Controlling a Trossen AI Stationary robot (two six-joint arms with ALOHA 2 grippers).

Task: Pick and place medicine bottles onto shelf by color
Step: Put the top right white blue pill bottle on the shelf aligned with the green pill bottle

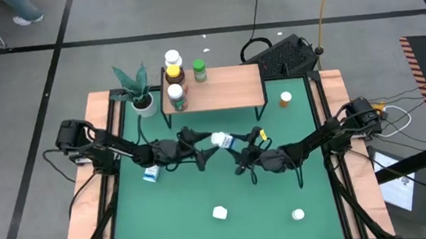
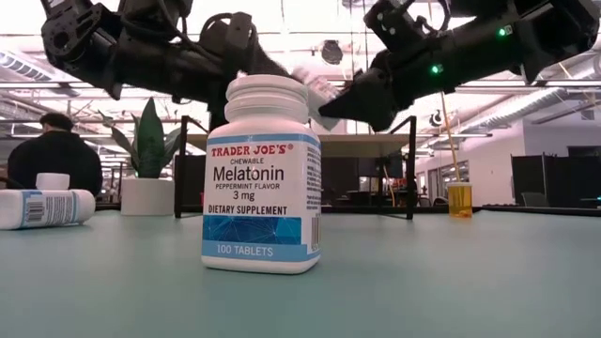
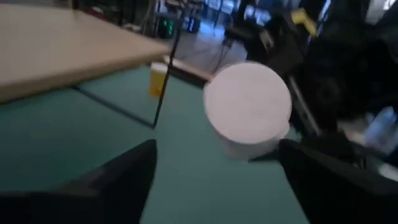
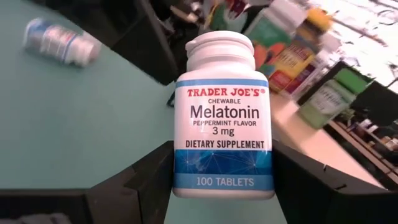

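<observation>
- Currently both arms meet over the middle of the green worktop (image 1: 204, 191), just in front of the shelf (image 1: 225, 87).
- Right hand (image 4: 224, 186) pinches a white-and-blue Trader Joe's melatonin bottle (image 4: 224, 118) by its base, one dark finger on each side; in the high view the bottle (image 1: 223, 140) is held off the worktop between the two arms.
- Left hand (image 3: 217, 168) has its fingers spread, one on either side of the bottle's white cap (image 3: 247, 99), with a gap visible between finger and cap; it is not gripping.
- Shelf stands at the far edge of the worktop. On its left end: an amber bottle with yellow label (image 1: 173, 67), a green bottle (image 1: 200, 70) and a third white-capped bottle (image 1: 176, 98).
- Orange bottle (image 1: 285, 98) stands on the worktop just right of the shelf.
- Another white-and-blue bottle (image 1: 151, 173) lies on its side on the worktop, towards the left edge under the left arm.
- Second melatonin bottle (image 2: 262, 178) stands upright near the near edge; in the high view it is the white cap (image 1: 219, 212). A further white-capped bottle (image 1: 298, 215) stands nearer the near right corner.
- Potted plant (image 1: 138, 91) sits at the far left, beside the shelf.
</observation>
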